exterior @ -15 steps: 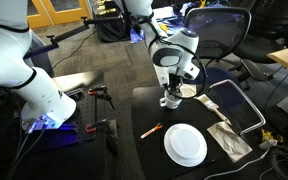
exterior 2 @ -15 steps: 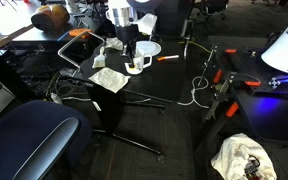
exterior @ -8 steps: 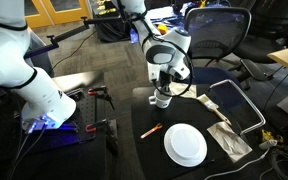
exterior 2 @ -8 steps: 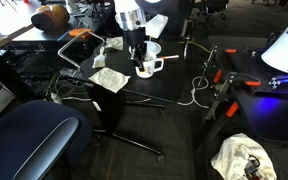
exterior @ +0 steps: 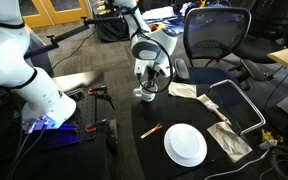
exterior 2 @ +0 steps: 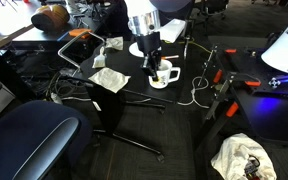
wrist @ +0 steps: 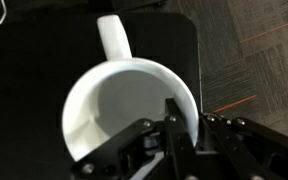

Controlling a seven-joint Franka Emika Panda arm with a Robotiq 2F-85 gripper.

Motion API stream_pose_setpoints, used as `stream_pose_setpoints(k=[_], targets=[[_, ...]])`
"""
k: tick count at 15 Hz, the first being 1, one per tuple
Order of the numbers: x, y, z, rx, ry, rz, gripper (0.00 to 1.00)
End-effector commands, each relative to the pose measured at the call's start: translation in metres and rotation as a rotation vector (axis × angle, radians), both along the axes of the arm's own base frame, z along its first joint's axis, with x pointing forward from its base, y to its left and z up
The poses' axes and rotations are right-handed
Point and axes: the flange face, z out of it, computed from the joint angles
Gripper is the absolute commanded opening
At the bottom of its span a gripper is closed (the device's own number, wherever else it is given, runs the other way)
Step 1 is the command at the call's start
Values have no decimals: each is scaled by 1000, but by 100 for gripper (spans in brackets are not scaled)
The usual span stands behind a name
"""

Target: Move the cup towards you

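The cup (exterior: pixel 145 95) is a small white mug with a side handle. It is at the far-left edge of the black table (exterior: pixel 184 112) in an exterior view. My gripper (exterior: pixel 147 86) comes down from above and is shut on the cup's rim. In the wrist view the cup (wrist: pixel 114 105) fills the frame with its handle pointing up, and my fingers (wrist: pixel 184 130) pinch its wall, one inside and one outside. The cup (exterior 2: pixel 165 73) also shows at the table's edge under my gripper (exterior 2: pixel 152 62). I cannot tell whether it touches the table.
A flat white plate (exterior: pixel 185 145) and an orange pen (exterior: pixel 151 130) lie on the table. Crumpled cloths (exterior: pixel 227 138) and a metal frame (exterior: pixel 246 103) are to the right. An office chair (exterior: pixel 219 35) stands behind. Carpet floor lies beyond the table edge (wrist: pixel 254 60).
My gripper has carried the cup across the table, away from the plate, towards the table's edge. The plate, pen and cloths have not moved.
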Motion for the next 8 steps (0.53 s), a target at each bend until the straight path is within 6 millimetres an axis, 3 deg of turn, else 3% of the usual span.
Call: stream_pose_setpoints(k=[1, 8], targets=[[-24, 15, -1, 31, 35, -58, 3], [-28, 12, -6, -36, 56, -169, 3]])
